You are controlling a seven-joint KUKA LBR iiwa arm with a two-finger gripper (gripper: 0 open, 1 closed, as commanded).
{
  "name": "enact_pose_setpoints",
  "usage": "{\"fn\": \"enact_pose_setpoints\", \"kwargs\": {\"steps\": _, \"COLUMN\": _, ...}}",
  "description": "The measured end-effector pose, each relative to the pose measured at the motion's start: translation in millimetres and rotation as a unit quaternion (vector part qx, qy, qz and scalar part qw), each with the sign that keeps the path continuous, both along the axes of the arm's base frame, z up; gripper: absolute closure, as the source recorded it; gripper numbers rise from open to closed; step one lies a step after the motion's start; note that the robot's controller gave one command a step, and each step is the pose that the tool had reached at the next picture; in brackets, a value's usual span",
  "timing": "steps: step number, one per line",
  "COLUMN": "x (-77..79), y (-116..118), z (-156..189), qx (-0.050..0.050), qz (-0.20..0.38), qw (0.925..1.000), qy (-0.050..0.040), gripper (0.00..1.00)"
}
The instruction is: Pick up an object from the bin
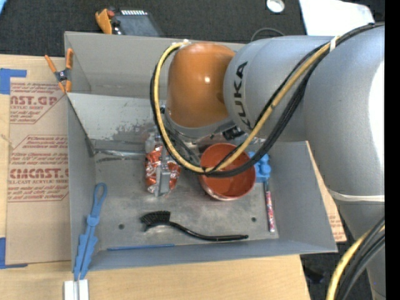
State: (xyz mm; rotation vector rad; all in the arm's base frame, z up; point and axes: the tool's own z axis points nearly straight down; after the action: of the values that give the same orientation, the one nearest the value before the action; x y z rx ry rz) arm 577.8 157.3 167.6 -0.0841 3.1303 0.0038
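Observation:
My gripper [164, 179] reaches down under the arm's orange cover into the middle of the bin. It is right on a crumpled red and silver foil packet [152, 167] that lies on the bin floor. The packet shows on both sides of the gripper's grey tip. Just to the right stands a red-orange bowl [228, 174], partly hidden by the arm's cables. A black brush [187, 227] with a long thin handle lies in front of the gripper, near the bin's front wall.
A blue plastic tong-like tool [89, 230] leans along the bin's left front wall. A red pen [270, 210] lies at the right, below a small blue piece [264, 166]. The arm and its cables cover the bin's back right.

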Motion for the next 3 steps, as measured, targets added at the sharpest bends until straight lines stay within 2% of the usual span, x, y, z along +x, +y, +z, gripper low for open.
{"fn": "enact_pose_setpoints", "kwargs": {"steps": 1, "x": -19.9, "y": 49, "z": -8, "qx": 0.000, "qz": -0.031, "qw": 0.9995, "qy": 0.0031, "gripper": 0.00}}
{"fn": "enact_pose_setpoints", "kwargs": {"steps": 2, "x": -0.6, "y": 3, "z": -69, "qx": 0.000, "qz": -0.013, "qw": 0.9999, "qy": -0.0015, "gripper": 0.00}}
{"fn": "enact_pose_setpoints", "kwargs": {"steps": 3, "x": -1.0, "y": 9, "z": -24, "qx": 0.001, "qz": 0.003, "qw": 1.0000, "qy": 0.0016, "gripper": 0.00}}
